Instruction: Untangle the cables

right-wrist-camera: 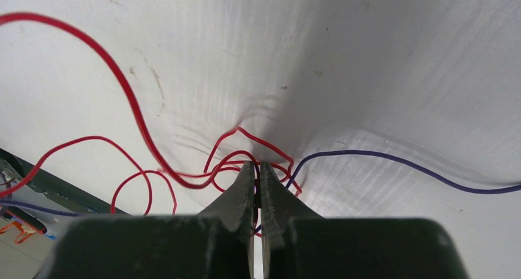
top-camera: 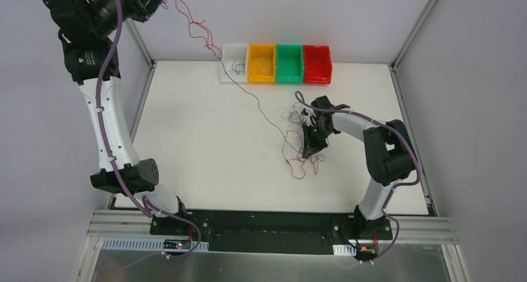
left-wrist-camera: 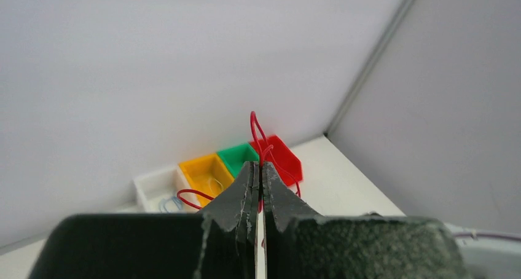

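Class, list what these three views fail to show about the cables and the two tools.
Top view: crossings in the tangle, too thin, partly under the right tool.
Right wrist view: which of the cables is pinched, hidden between the fingers.
Top view: white bin contents, too small.

Top camera down over whole table (top-camera: 205, 139); left wrist high toward shared bins (top-camera: 289, 61); right wrist near tabletop

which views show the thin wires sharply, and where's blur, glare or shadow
top view: even light, wires only hairlines, glare on the metal strip at the near edge; left wrist: fingers blurred, red wire fairly sharp; right wrist: fingers dark and soft, red wires crisp, shadow on the table ahead
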`<act>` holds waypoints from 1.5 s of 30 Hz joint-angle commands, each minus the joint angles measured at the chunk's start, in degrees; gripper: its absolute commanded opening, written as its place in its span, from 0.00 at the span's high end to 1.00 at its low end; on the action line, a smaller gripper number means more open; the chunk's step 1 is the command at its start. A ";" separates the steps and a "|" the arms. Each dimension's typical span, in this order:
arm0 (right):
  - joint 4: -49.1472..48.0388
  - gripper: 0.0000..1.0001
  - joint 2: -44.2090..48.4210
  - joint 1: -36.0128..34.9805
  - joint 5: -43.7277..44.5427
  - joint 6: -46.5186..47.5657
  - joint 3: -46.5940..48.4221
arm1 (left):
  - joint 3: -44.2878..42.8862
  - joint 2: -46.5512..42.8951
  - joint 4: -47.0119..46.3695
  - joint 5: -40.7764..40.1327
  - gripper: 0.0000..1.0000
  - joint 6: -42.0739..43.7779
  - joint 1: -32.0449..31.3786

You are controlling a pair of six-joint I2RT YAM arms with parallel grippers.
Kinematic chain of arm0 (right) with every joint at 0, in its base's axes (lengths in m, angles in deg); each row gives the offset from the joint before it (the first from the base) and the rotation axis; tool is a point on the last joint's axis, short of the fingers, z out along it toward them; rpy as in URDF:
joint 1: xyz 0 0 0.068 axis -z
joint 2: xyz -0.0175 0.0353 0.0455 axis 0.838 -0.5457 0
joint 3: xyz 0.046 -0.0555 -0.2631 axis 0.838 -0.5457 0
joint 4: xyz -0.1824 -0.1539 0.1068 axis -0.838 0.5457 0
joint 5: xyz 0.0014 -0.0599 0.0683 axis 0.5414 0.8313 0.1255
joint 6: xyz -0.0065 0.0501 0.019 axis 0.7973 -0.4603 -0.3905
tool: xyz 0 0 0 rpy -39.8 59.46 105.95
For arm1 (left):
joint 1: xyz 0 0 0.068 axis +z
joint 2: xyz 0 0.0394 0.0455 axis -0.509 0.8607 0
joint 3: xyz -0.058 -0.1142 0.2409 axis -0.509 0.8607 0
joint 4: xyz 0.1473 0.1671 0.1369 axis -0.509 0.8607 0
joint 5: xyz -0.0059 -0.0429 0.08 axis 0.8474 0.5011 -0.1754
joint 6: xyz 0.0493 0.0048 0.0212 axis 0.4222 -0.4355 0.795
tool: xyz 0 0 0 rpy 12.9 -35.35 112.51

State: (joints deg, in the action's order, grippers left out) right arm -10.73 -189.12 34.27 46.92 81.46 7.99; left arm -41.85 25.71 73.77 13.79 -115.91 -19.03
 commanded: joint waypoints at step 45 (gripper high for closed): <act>-2.79 0.20 10.43 -9.60 -19.47 -2.86 45.64 | 30.46 -4.08 -10.28 20.39 1.00 -11.97 -25.95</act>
State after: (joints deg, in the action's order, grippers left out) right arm -9.51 -177.34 25.51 27.80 81.26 51.24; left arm -10.66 22.76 65.75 32.46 -128.82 -44.18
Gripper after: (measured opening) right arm 0.857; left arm 0.011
